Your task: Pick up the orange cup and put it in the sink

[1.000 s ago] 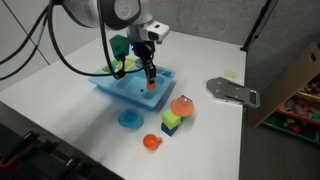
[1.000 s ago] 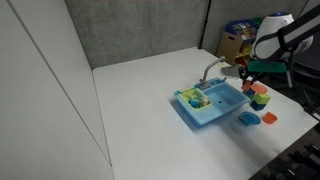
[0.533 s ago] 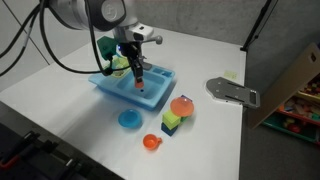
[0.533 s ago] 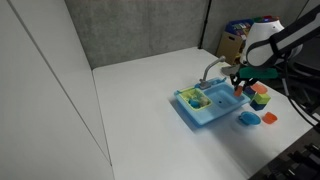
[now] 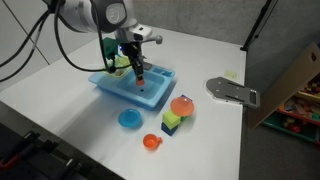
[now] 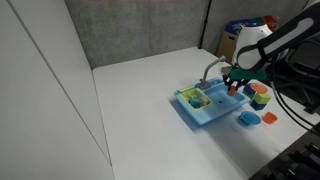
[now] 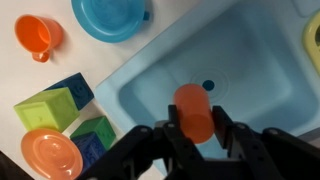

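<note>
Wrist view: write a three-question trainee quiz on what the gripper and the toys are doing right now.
1. True or false: the gripper is shut on the orange cup.
2. The held cup is over: A) a green block, B) the sink, C) bare table.
3. What colour is the round dish lying outside the sink?
Key: 1 true; 2 B; 3 blue.
</note>
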You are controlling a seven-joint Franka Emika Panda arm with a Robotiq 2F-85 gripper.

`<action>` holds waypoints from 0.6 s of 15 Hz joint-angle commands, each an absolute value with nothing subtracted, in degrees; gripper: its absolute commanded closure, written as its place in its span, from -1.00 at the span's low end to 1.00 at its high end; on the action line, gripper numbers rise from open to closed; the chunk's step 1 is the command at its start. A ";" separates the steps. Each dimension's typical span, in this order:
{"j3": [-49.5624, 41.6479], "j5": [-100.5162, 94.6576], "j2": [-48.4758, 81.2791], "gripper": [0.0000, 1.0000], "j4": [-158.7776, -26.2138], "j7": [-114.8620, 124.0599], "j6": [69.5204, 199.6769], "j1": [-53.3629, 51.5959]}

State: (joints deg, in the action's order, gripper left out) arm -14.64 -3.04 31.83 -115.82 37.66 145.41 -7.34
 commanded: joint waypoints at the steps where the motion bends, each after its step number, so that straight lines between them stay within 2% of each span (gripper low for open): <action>1: -14.31 -3.44 35.76 0.73 -111.35 39.21 145.41 -6.97; 9: -13.14 -1.12 42.28 0.73 -105.31 37.89 145.01 -5.80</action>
State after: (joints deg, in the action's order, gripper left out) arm -14.42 -2.62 39.91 -108.42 37.96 145.41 -7.19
